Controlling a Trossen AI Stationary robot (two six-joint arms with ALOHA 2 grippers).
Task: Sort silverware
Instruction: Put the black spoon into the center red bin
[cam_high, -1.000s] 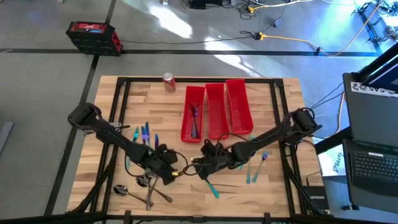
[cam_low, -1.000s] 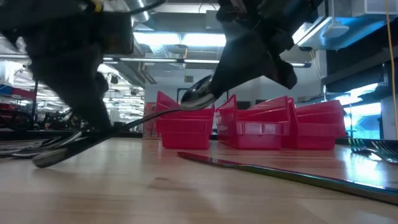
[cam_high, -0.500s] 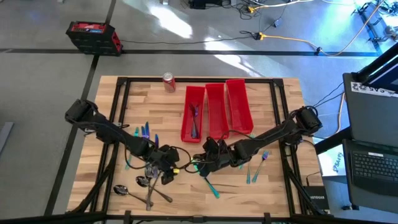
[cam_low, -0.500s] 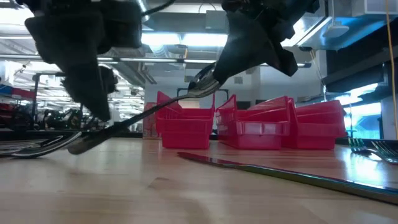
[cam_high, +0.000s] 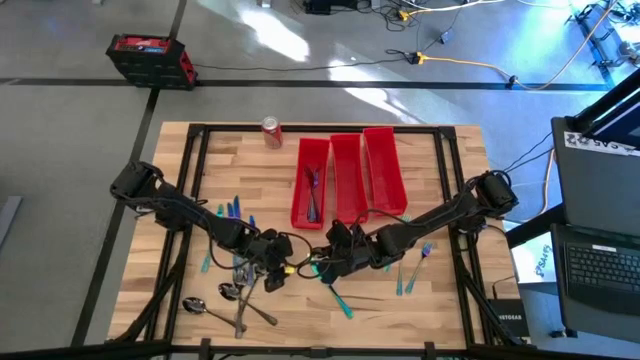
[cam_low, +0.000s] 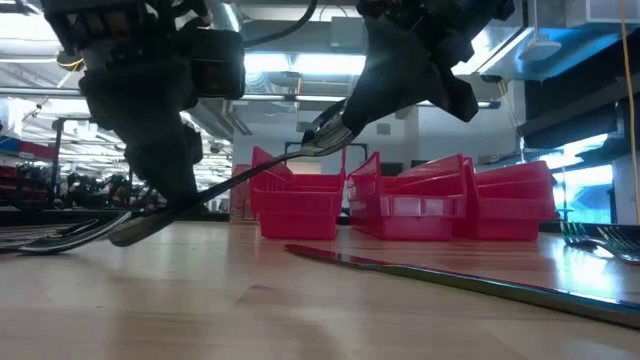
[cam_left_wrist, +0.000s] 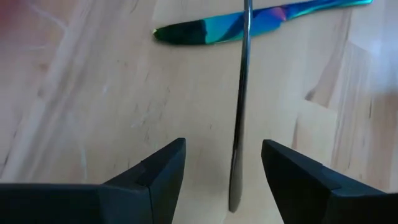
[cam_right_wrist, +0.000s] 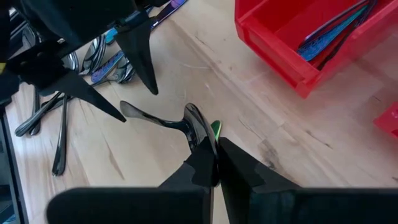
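At the lower centre of the worktop, your right pincer is clamped on a spoon by its bowl, handle slanting leftward and down between the parted, empty fingers of your left pincer, the nearer arm for a handover.

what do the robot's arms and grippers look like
Both arms are dark, jointed and slim, with black cables looped along them. The left gripper has two matte black wedge-shaped fingers. The right gripper has the same dark tapered fingers. A small yellow marking shows near the left gripper in the high view.
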